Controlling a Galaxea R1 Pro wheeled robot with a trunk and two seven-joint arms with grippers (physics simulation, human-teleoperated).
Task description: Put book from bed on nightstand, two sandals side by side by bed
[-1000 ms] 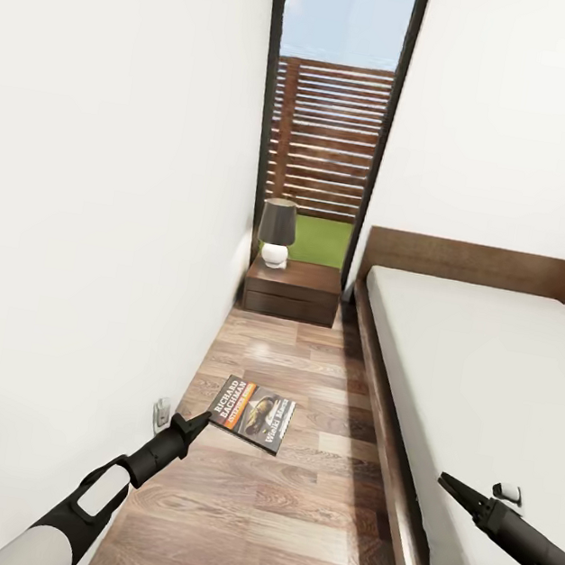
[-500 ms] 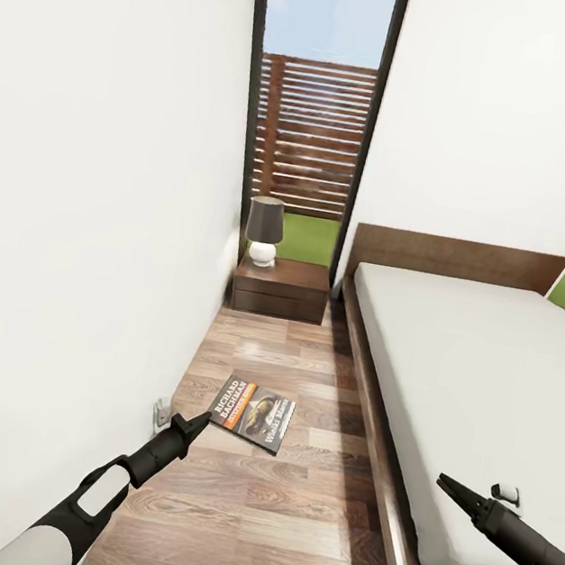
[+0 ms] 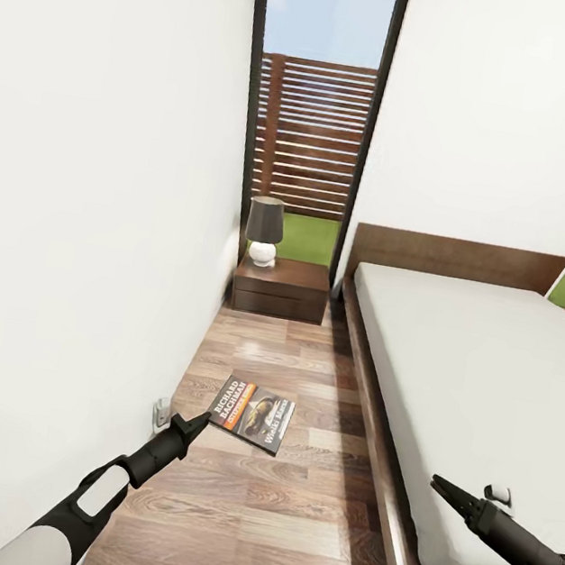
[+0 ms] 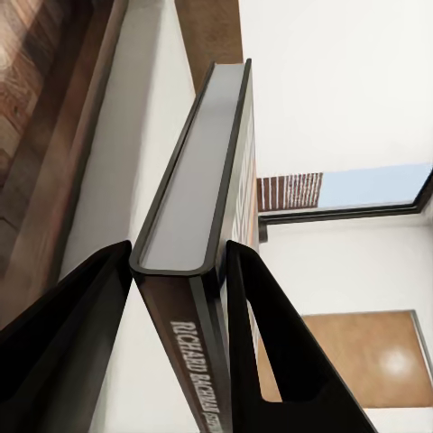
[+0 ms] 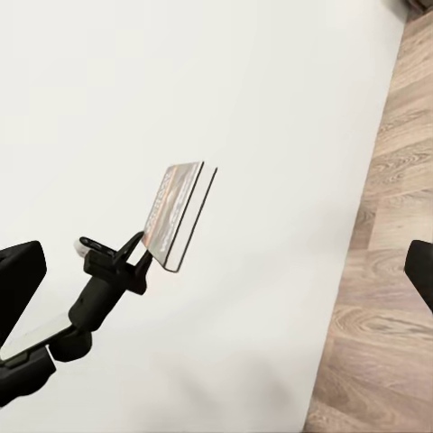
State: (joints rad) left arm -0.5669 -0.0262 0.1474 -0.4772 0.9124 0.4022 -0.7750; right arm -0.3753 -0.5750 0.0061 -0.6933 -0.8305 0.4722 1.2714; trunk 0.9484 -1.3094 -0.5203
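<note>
My left gripper (image 3: 197, 421) is shut on the book (image 3: 253, 413), a thick hardcover with a dark cover, orange patches and a white band, and holds it above the wood floor between the wall and the bed (image 3: 477, 377). In the left wrist view the book's spine (image 4: 189, 271) is pinched between the two black fingers (image 4: 68, 334). The nightstand (image 3: 281, 289) stands ahead at the bed's head, under the window. My right gripper (image 3: 443, 490) hangs open over the mattress's near corner. In the right wrist view the held book (image 5: 176, 216) appears against the white wall. The sandals are out of view.
A dark-shaded lamp (image 3: 264, 230) with a white base sits on the nightstand's left half. A white wall (image 3: 91, 225) runs close along my left with a socket (image 3: 162, 410) near the floor. The narrow floor strip (image 3: 268, 490) leads to a tall dark-framed window (image 3: 311, 114).
The whole view shifted early on, so the camera moved. Since then my right gripper has dropped slightly. The left gripper keeps hold of the book in the same pose.
</note>
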